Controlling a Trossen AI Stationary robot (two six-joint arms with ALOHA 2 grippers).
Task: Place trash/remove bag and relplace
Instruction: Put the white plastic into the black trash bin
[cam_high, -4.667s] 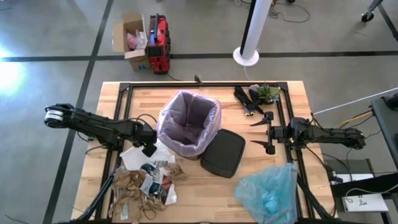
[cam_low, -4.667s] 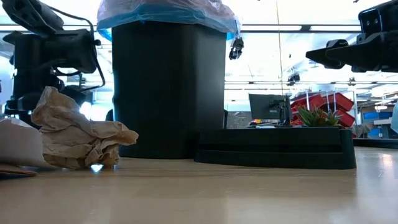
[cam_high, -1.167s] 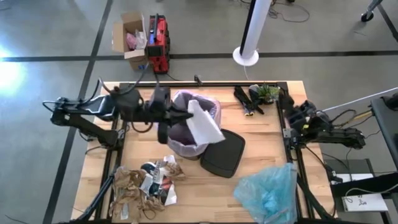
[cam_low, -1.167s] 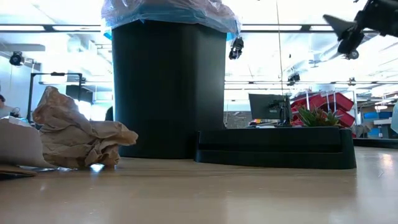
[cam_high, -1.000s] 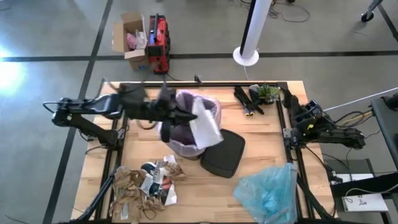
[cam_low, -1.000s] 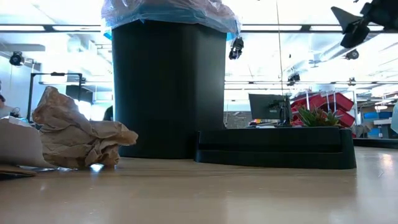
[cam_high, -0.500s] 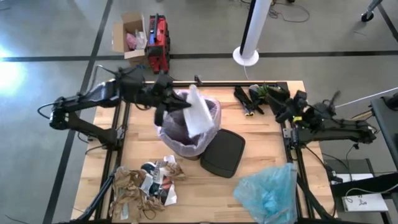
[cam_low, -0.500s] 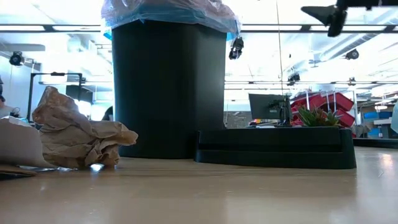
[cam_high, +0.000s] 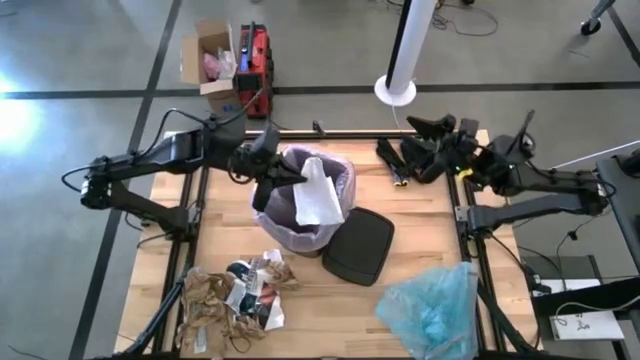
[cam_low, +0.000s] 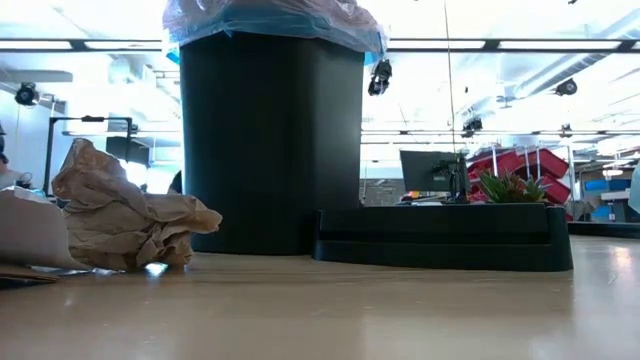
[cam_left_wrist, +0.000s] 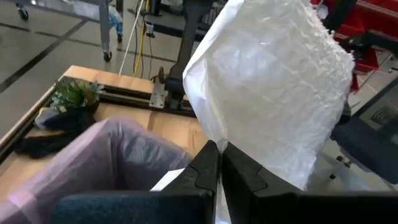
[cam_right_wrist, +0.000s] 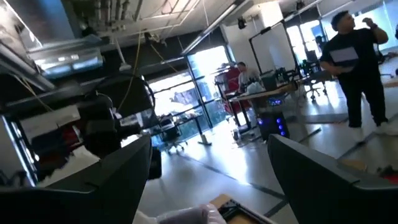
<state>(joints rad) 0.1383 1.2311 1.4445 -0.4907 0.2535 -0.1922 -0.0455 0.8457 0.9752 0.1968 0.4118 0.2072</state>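
— Two arms up, and your left gripper (cam_high: 283, 178) is clamped on a white paper sheet (cam_high: 318, 195), holding it over the mouth of the bin lined with the pink bag (cam_high: 340, 176).

— And your right gripper (cam_high: 425, 127)?

— Spread wide, holding nothing, raised above the table's (cam_high: 420, 240) far right corner. Remaining trash (cam_high: 235, 300) lies heaped at the near left; the blue bag (cam_high: 430, 310) sits near right.

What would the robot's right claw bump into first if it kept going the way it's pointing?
Probably the white paper that the left gripper holds over the bin bag. The open right gripper points that way from high up, so depth is uncertain.
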